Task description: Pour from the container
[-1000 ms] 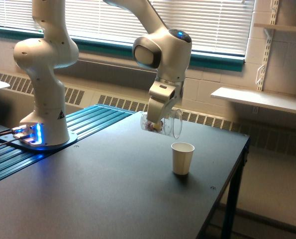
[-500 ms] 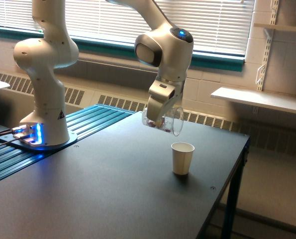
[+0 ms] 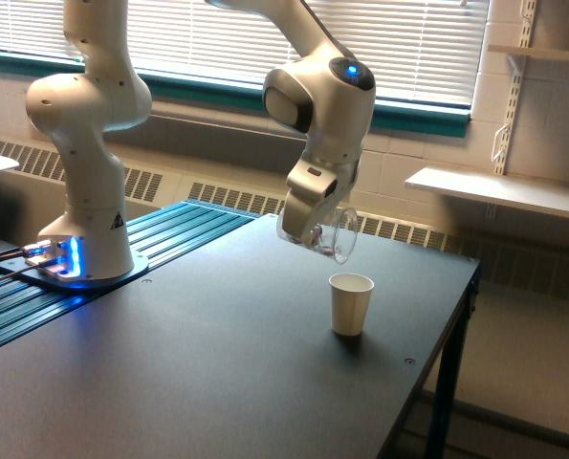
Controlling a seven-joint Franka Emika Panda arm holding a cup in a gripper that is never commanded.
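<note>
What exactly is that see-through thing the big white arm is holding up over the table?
Start at the dark table and find the small off-white paper cup standing near its far edge. Just above it, the gripper holds the container. It is a clear plastic cup tipped mouth-down toward the paper cup, with small dark bits inside, unlike the opaque upright one.

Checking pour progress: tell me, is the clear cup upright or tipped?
Tipped. The clear cup lies nearly sideways in the gripper, mouth angled down toward the paper cup.
</note>
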